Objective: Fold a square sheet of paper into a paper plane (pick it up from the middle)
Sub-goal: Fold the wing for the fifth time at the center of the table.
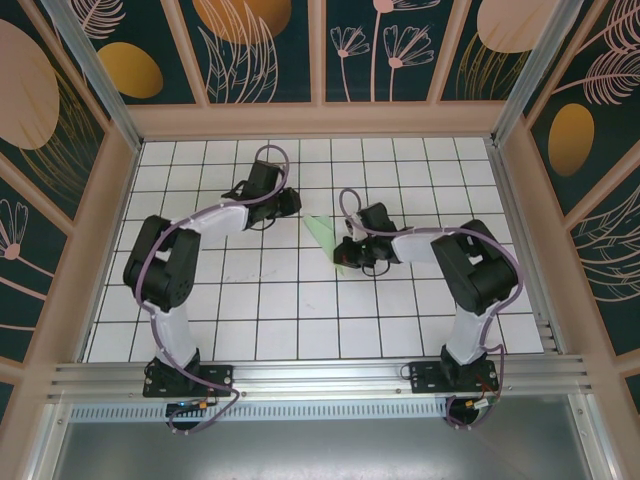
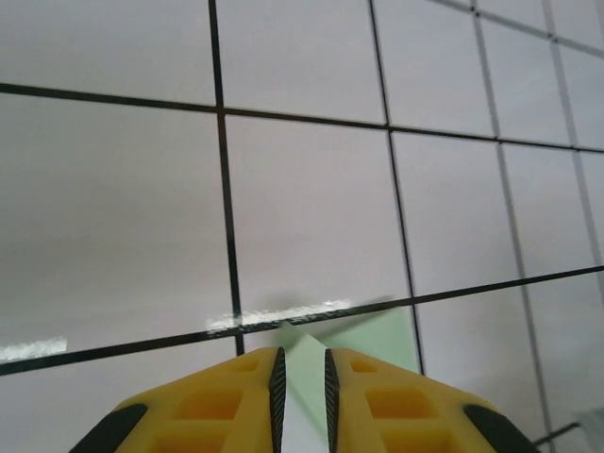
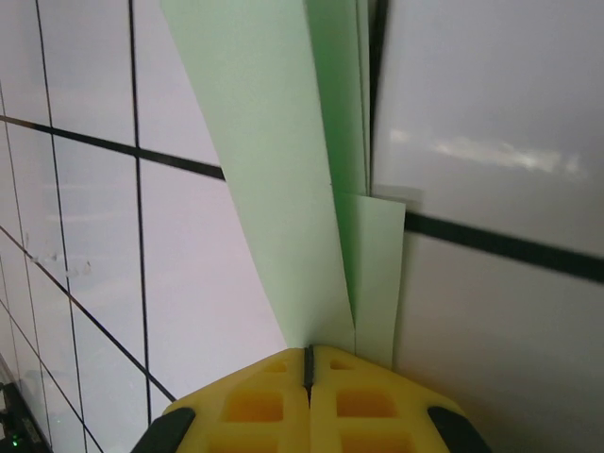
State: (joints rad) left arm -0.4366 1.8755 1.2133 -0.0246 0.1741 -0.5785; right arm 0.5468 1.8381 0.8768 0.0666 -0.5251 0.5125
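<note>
Clamping down with no gap between its yellow jaws, the right gripper (image 3: 309, 354) sits at the bottom centre of the right wrist view. The pale green paper plane (image 3: 274, 170) runs up out of that seam toward the top of the frame as a long narrow stack of folded layers, with a shorter flap showing on its right. In the overhead view the paper is at the middle of the frame on the white gridded table (image 1: 280, 300), between the two arms. The left gripper (image 2: 302, 357) is up and to the left of it, jaws a narrow slit apart. Pale paper shows through and past that slit, but I cannot tell whether the pads touch it. The plane looks nearly weightless, thin and floppy. It is probably stiff only along its creases, easy to crumple or tear, and likely to skid on the smooth tiles or fan apart where the layers are loose. The safest hold would be mid-length on the centre crease, where the layers stack thickest, not at the tip or the free flap.
</note>
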